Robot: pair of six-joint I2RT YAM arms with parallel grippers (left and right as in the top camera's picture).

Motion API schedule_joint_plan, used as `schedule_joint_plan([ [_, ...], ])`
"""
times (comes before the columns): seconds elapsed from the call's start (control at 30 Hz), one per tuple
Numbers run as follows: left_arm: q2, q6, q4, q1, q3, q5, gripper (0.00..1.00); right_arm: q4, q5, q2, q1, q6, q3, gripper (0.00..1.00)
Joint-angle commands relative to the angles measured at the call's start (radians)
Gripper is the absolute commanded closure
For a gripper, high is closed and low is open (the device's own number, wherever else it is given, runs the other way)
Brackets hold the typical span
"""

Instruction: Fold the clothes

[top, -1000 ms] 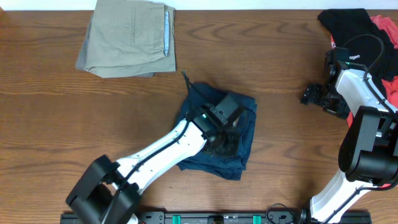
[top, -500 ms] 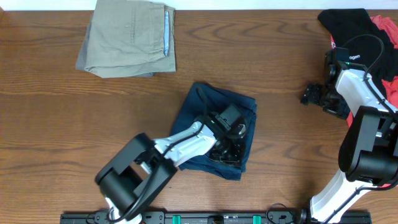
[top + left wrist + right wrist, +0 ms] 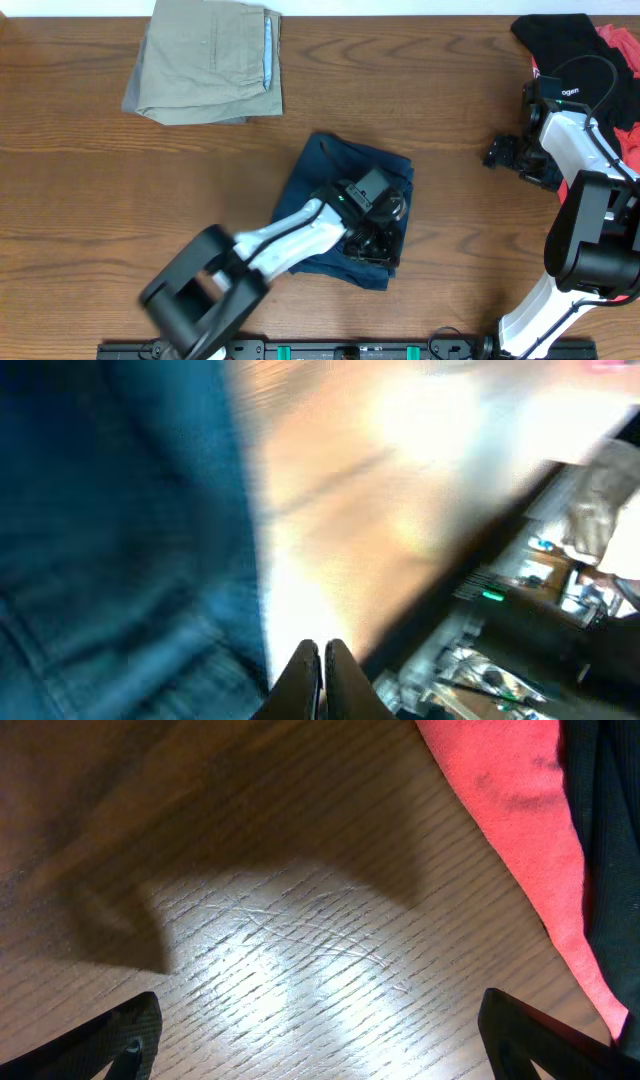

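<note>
The navy-blue shorts lie folded in a rough square at the middle of the table. My left gripper is over their right front part, low on the fabric. In the left wrist view its fingers are shut together with nothing seen between them, at the edge of the blue fabric, and the picture is blurred. My right gripper is open and empty at the far right, just above bare wood.
Folded khaki shorts lie at the back left. A pile of black and red clothes sits at the back right corner, and the red cloth shows beside my right gripper. A black rail runs along the table's front edge.
My left arm has swung and its gripper has slid toward the right front edge of the navy shorts. The shorts' back left corner lies as it did. The right arm is still.
</note>
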Motion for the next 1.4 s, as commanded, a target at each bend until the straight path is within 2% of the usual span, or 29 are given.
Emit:
schedule_joint_plan([
  [0.0, -0.143, 0.069, 0.0, 0.023, 0.017, 0.012, 0.83, -0.001, 0.016, -0.029, -0.006, -0.011, 0.013, 0.01],
  [0.07, -0.208, 0.122, -0.014, 0.066, 0.017, -0.009, 0.57, -0.001, 0.016, -0.029, -0.006, -0.011, 0.013, 0.01],
  [0.1, -0.236, 0.136, -0.032, 0.093, 0.017, -0.04, 0.35, -0.001, 0.016, -0.029, -0.006, -0.011, 0.013, 0.01],
  [0.13, -0.267, 0.142, -0.06, 0.13, 0.017, -0.087, 0.17, -0.001, 0.016, -0.029, -0.006, -0.011, 0.013, 0.01],
  [0.17, -0.291, 0.142, -0.087, 0.166, 0.017, -0.131, 0.04, -0.001, 0.016, -0.029, -0.006, -0.011, 0.013, 0.01],
  [0.23, -0.333, 0.146, -0.146, 0.26, 0.017, -0.216, 0.02, -0.001, 0.016, -0.029, -0.006, -0.011, 0.013, 0.01],
  [0.33, -0.364, 0.218, -0.204, 0.424, 0.017, -0.296, 0.02, -0.001, 0.016, -0.029, -0.006, -0.011, 0.013, 0.01],
  [0.53, -0.31, 0.363, -0.211, 0.685, 0.016, -0.302, 0.02, -0.001, 0.016, -0.029, -0.006, -0.011, 0.013, 0.01],
  [0.7, -0.195, 0.436, -0.206, 0.803, 0.017, -0.281, 0.02, -0.001, 0.016, -0.029, -0.006, -0.011, 0.013, 0.01],
  [0.87, -0.046, 0.55, -0.186, 0.848, 0.017, -0.056, 0.02, -0.001, 0.016, -0.029, -0.006, -0.011, 0.013, 0.01],
  [1.03, 0.073, 0.56, -0.183, 0.846, 0.017, 0.029, 0.02, -0.001, 0.016, -0.029, -0.006, -0.011, 0.013, 0.01],
  [1.13, 0.127, 0.598, -0.179, 0.846, 0.017, 0.127, 0.02, -0.001, 0.016, -0.029, -0.006, -0.011, 0.013, 0.01],
  [1.37, 0.208, 0.598, -0.18, 0.8, 0.016, 0.152, 0.02, -0.001, 0.016, -0.029, -0.006, -0.011, 0.013, 0.01],
])
